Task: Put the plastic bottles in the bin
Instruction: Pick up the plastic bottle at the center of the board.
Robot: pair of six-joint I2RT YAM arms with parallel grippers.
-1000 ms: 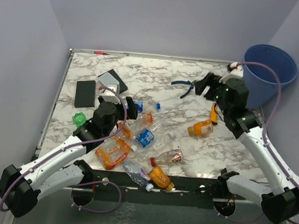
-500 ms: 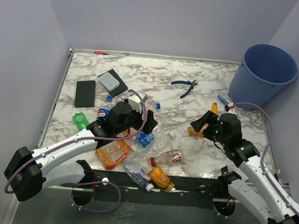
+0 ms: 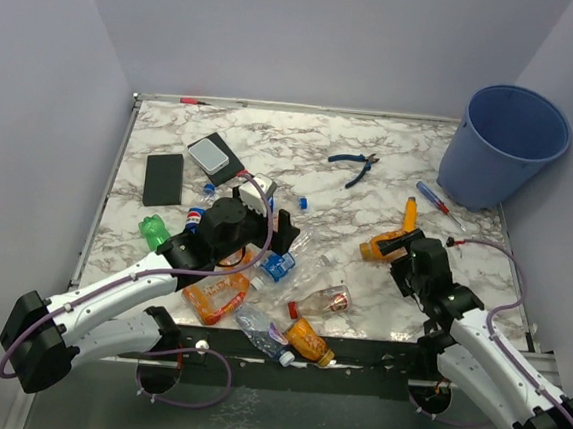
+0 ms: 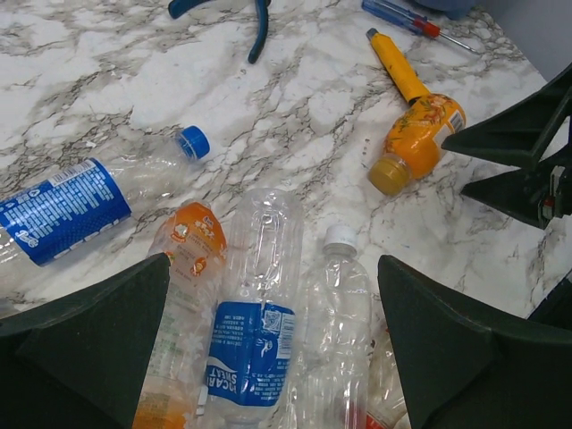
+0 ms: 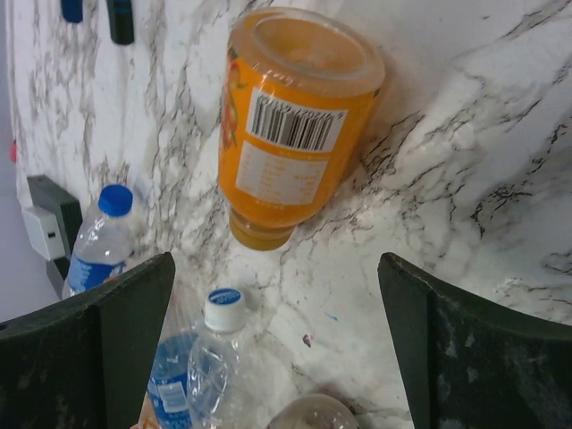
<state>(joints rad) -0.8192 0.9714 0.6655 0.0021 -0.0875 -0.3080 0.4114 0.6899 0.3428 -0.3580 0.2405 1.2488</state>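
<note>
Several plastic bottles lie on the marble table. An orange bottle [image 3: 382, 246] lies right of centre, and it also shows in the right wrist view [image 5: 295, 125]. My right gripper [image 3: 405, 247] is open and empty just beside it [image 5: 277, 357]. My left gripper [image 3: 283, 232] is open and empty above a blue-labelled clear bottle [image 4: 255, 331] and a clear white-capped bottle [image 4: 335, 322]. An orange-labelled bottle [image 4: 183, 259] lies by its left finger. A green bottle [image 3: 152, 229] lies at the left. The blue bin [image 3: 503, 143] stands at the far right corner.
Blue-handled pliers [image 3: 353, 163], a screwdriver [image 3: 436, 203] and an orange-handled tool [image 3: 410, 210] lie between the bottles and the bin. A flat black slab [image 3: 163, 179] and a grey box [image 3: 211, 156] sit at the left. More bottles [image 3: 296, 336] lie at the near edge.
My right arm has swung back from beside the bin and come down next to the orange bottle. My left gripper has moved right, over the bottle cluster.
</note>
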